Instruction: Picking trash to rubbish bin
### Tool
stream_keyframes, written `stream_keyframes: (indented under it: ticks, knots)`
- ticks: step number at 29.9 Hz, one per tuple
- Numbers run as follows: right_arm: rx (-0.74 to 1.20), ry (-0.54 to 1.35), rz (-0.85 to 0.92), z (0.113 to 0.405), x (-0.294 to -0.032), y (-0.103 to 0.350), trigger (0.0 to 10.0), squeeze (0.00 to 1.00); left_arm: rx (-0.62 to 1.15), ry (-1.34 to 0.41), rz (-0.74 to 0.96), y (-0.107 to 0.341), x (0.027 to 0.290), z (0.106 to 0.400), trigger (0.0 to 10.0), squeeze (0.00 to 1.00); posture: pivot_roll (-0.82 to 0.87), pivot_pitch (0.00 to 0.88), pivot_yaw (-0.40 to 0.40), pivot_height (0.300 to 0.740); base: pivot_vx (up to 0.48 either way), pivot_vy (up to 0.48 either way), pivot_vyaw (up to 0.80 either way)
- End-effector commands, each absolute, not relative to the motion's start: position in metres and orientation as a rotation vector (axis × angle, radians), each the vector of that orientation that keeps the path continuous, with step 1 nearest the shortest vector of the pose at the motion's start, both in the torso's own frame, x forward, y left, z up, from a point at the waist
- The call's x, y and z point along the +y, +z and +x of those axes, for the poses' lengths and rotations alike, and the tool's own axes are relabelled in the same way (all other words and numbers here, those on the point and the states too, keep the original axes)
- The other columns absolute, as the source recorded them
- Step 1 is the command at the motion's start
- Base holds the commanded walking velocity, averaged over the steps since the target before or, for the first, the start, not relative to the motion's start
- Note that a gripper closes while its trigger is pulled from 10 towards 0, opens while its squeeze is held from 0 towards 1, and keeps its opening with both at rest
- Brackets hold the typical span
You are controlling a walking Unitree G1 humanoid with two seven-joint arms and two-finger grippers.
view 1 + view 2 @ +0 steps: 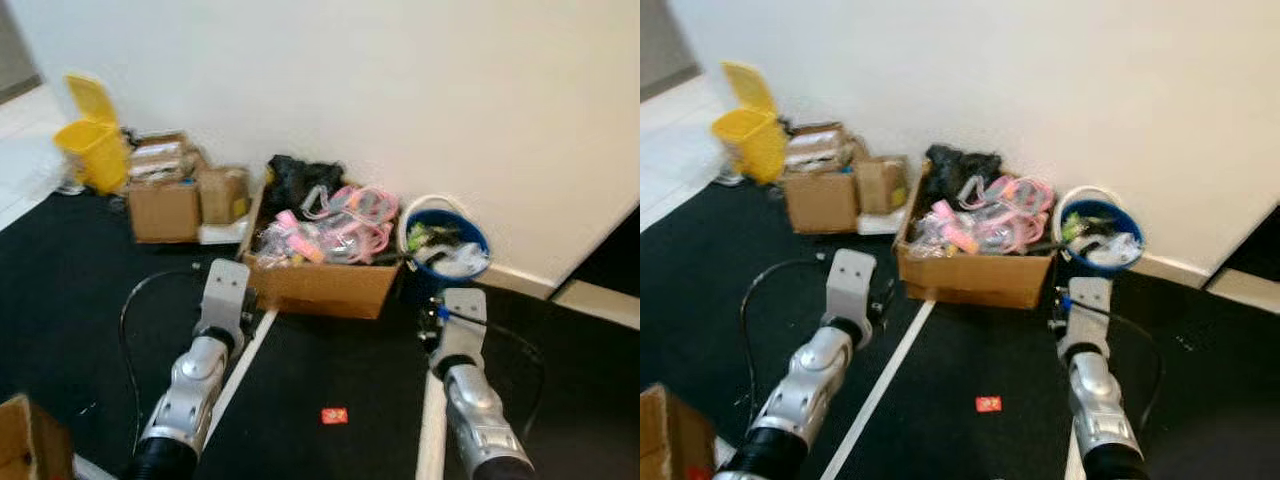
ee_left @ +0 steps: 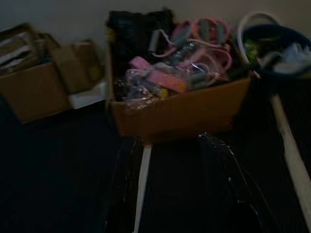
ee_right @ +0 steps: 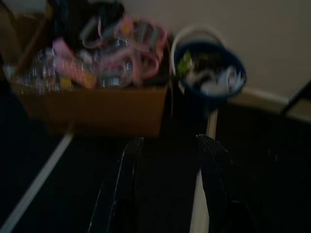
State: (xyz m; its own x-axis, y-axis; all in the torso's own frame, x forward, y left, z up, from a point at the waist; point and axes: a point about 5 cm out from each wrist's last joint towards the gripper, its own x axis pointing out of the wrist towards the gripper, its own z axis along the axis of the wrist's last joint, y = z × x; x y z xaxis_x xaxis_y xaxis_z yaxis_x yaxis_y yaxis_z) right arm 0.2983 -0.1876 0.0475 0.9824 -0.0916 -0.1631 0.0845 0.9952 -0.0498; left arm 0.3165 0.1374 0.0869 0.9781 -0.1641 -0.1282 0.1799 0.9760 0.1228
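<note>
A matte black carpet (image 1: 330, 370) covers the floor, crossed by a white tape line (image 1: 240, 370) and meeting a plain off-white wall (image 1: 420, 90). On the carpet at 6 o'clock, between the two silver arms, lies a small flat red scrap of trash (image 1: 335, 416), squarish with pale markings, touching nothing else.

At 12 o'clock from the scrap stands an open corrugated cardboard box (image 1: 320, 283), rectangular, heaped with glossy pink and clear plastic packets (image 1: 345, 225) and a crumpled black bag (image 1: 300, 178) at its back. Just beside it, at 1 o'clock, sits the round blue rubbish bin (image 1: 445, 248) with a white hoop handle, holding white crumpled paper and a bit of green. At 10 o'clock, close beside the big box, are two smaller brown cardboard boxes (image 1: 165, 200), one stuffed with papers, and past them a yellow plastic pedal bin (image 1: 92, 140) with its lid tipped up. A corner of another cardboard box (image 1: 25, 445) shows at 8 o'clock.

The left gripper (image 2: 167, 160) hangs above the carpet before the big box, its two long black fingers parted moderately with nothing between them. The right gripper (image 3: 167, 160) points toward the blue bin and the box's near corner, fingers likewise apart and empty; the wrist views are dim and blurred.
</note>
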Motion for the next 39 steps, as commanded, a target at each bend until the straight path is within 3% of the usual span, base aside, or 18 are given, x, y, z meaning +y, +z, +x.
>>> stream_keyframes:
  ticks: [1,39]
  knots:
    - [0.203,-0.093,-0.037,0.2932,-0.1875,0.0394,10.0,0.00,0.154,-0.167,0.140,0.0790,0.1407,0.3144,10.0,0.00,-0.03,0.129,0.041,0.740,0.000,0.000,-0.80]
    - [0.225,-0.095,-0.032,0.2960,-0.1885,0.0386,10.0,0.00,0.141,-0.150,0.137,0.0808,0.1439,0.3146,10.0,0.00,-0.02,0.123,0.023,0.740,0.000,0.000,-0.80]
